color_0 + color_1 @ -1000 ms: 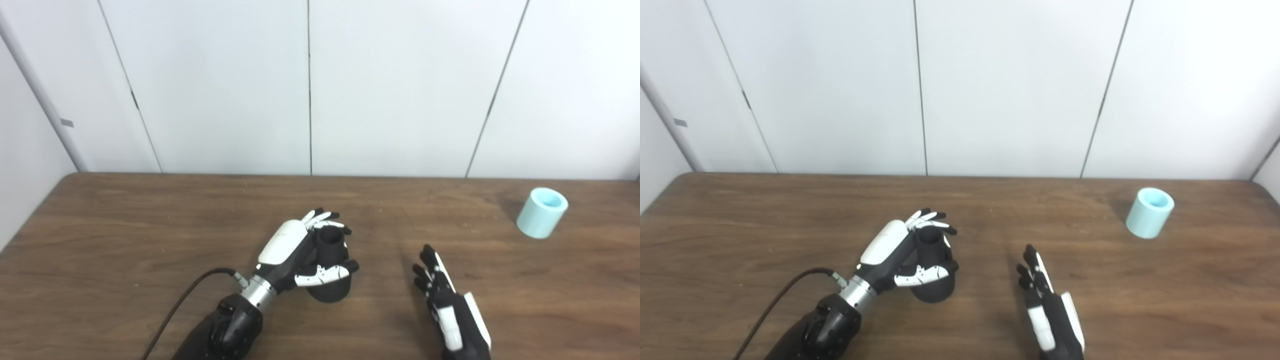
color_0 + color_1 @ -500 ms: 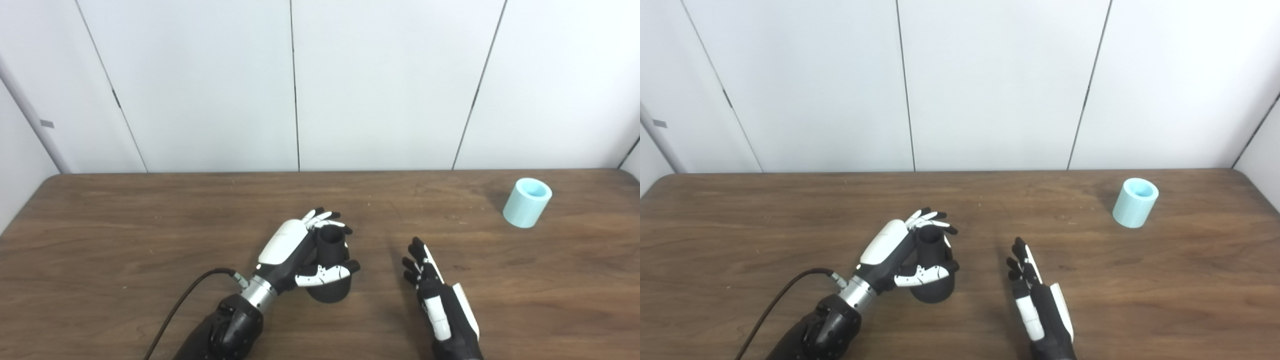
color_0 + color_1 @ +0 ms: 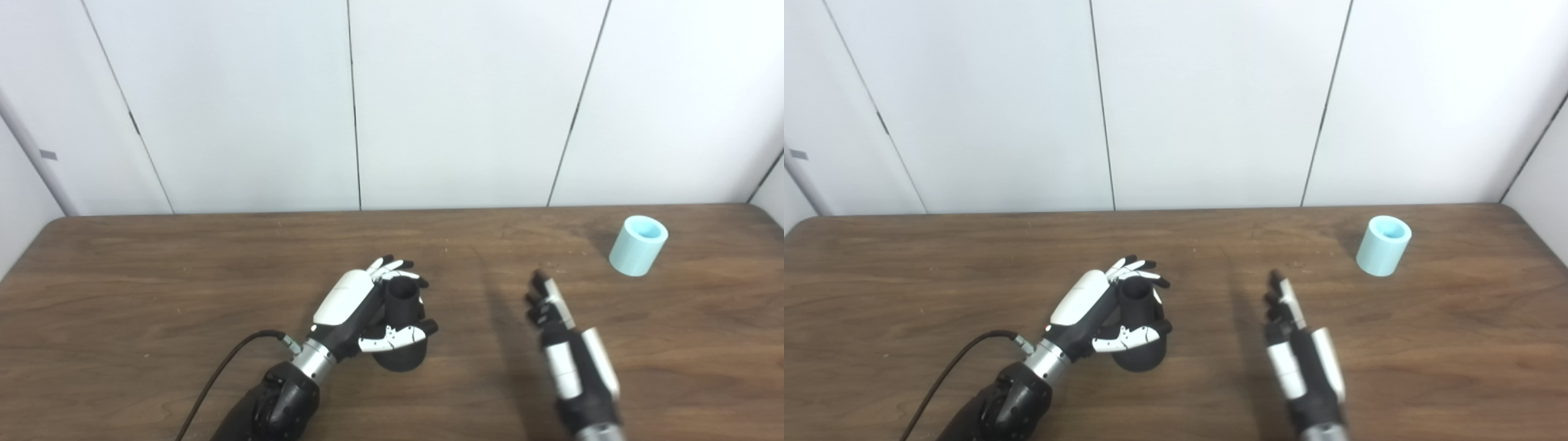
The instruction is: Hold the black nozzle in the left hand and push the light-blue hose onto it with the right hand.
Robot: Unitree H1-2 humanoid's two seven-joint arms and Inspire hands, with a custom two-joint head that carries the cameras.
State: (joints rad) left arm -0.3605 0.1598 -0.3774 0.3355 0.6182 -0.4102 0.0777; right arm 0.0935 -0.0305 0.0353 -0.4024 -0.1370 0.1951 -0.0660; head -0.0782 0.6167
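On brown table (image 3: pixel 122 294), left hand (image 3: pixel 361 309) fingers grip black nozzle (image 3: pixel 401 334); right hand (image 3: pixel 566 349) fingers spread.

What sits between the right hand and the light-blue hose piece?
Nothing visible. Only bare brown wooden table lies between the open right hand and the light-blue cylindrical hose standing at the far right.

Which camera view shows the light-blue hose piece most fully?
The right eye view: the light-blue hose stands well inside the picture, its open top visible. The left eye view shows the same upright hose equally unobstructed, only closer to the picture's right edge.
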